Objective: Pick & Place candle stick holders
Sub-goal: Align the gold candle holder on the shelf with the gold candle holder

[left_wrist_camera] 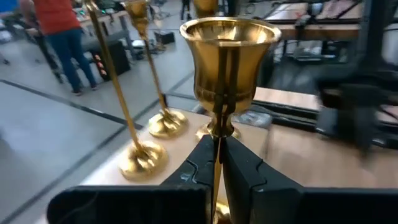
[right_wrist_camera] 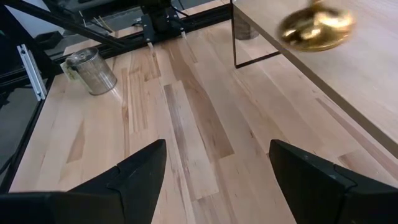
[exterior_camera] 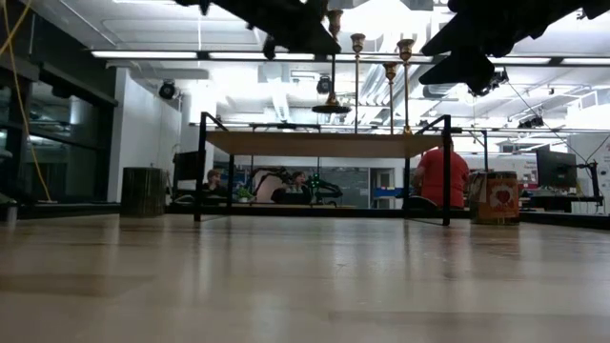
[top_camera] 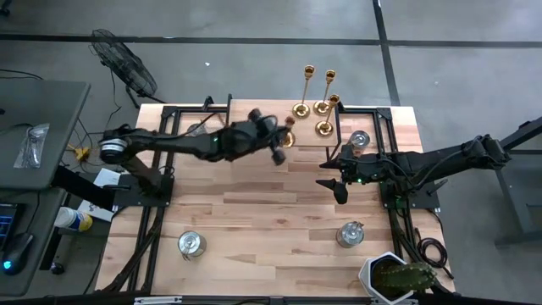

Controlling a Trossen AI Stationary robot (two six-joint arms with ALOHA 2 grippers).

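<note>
Left gripper (left_wrist_camera: 217,171), clamped on the thin stem of a brass candle stick holder (left_wrist_camera: 228,59), holds it upright above the table's far edge, slightly left of centre; the holder's cup top stands just above the dark fingers (left_wrist_camera: 186,177); in the low view its round base (exterior_camera: 331,108) hangs clear above the raised wooden shelf (exterior_camera: 324,143). Three further candle stick holders (top_camera: 318,97) stand upright and close together on that shelf at the table's far edge, right of centre; two of their flared bases (left_wrist_camera: 144,158) appear just beyond the held one in the left wrist view. Right gripper (top_camera: 332,185), jaws wide apart and holding nothing, hovers over the butcher-block table (top_camera: 279,220) right of centre, near the shelf's front edge. Silver-grey lidded jars sit at the near-left corner (top_camera: 191,245), near the right edge towards the front (top_camera: 351,233), and by the far-right corner (top_camera: 361,139). A white hexagonal bin (top_camera: 394,275) occupies the near-right corner. People (exterior_camera: 441,176) are visible in the room beyond the table.
</note>
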